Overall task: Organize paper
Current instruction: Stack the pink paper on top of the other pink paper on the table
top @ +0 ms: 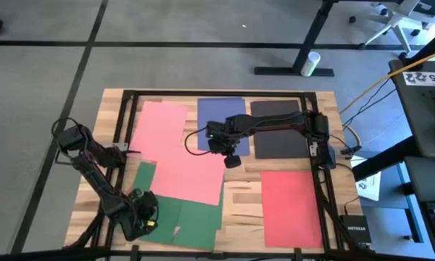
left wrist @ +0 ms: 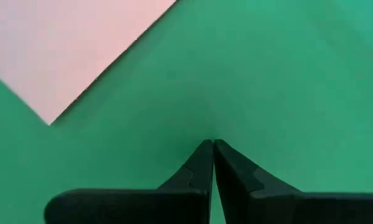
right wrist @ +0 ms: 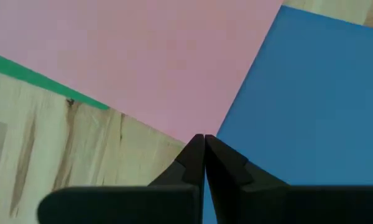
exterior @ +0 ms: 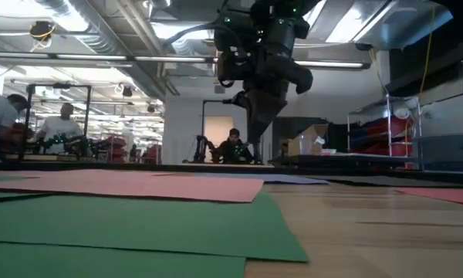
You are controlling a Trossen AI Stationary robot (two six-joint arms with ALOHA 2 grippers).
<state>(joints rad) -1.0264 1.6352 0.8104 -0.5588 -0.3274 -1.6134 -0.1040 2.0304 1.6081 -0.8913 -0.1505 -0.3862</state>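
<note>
Paper sheets lie flat on the wooden table: two overlapping pink ones (top: 175,156), a blue one (top: 221,116), a black one (top: 278,130), a red one (top: 291,206) and green ones (top: 185,221) at the near left. My left gripper (left wrist: 211,143) is shut, pointing down at a green sheet (left wrist: 286,93) near a pink corner (left wrist: 50,118). My right gripper (right wrist: 203,137) is shut and holds nothing. It hangs clear above the table (exterior: 258,135), over the spot where a pink corner (right wrist: 193,127) meets the blue sheet (right wrist: 298,93). My left gripper points its shut fingertips (left wrist: 219,148) down at the green sheet, well inside its edges. Whether the tips touch the paper, I cannot tell. The sheet lies flat on the table.
A dark frame (top: 127,116) runs along the table's edges, and both arm bases stand on it. A small white sheet (top: 367,185) lies off the table's right side. Bare wood (top: 239,210) shows between the green and red sheets. People sit in the room behind (exterior: 233,145).
</note>
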